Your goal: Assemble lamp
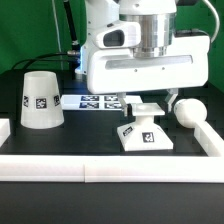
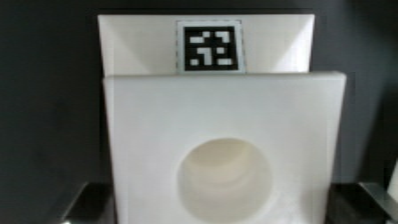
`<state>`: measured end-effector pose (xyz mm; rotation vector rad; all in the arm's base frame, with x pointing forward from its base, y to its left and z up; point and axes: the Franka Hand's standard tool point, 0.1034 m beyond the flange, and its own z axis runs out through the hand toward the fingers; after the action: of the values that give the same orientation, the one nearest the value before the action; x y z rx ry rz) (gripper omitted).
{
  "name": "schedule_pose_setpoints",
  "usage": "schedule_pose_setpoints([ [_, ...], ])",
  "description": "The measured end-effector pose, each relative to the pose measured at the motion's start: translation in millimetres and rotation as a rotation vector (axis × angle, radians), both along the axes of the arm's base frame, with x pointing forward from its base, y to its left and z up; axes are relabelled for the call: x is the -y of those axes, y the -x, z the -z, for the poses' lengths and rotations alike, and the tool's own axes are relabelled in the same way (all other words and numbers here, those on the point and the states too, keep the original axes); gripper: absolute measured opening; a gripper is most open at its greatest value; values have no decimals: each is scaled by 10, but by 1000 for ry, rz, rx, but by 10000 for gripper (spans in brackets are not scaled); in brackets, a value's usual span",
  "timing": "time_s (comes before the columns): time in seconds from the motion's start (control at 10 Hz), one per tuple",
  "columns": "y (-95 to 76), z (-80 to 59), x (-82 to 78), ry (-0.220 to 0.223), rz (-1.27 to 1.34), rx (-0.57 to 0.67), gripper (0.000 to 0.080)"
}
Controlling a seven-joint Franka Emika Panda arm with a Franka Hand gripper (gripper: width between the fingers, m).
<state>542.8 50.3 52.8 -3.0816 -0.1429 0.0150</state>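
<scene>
The lamp base (image 1: 146, 134), a low white block with a square tag, sits on the black table at the centre. In the wrist view the base (image 2: 228, 110) fills the picture, with its tag at the far end and its oval socket facing up. My gripper (image 1: 150, 108) is straight above it, with the fingers down at both sides of the base (image 2: 228, 203), flush against its edges. The cone shade (image 1: 40, 98) stands on the exterior view's left. The round bulb (image 1: 187, 110) lies on the right, next to the base.
The marker board (image 1: 95, 101) lies flat behind the base, between the shade and the arm. A low white wall (image 1: 110, 168) runs along the front edge, with short walls at both sides. A green backdrop stands behind.
</scene>
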Motion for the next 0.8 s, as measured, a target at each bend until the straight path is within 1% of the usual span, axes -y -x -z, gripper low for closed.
schedule_pose_setpoints([
  [0.2,-210,-4,-70,-5,8,24,537],
  [0.4,-378,-7,-169,-9,39,41,537],
  [0.8,-565,-9,-333,-16,62,62,537],
])
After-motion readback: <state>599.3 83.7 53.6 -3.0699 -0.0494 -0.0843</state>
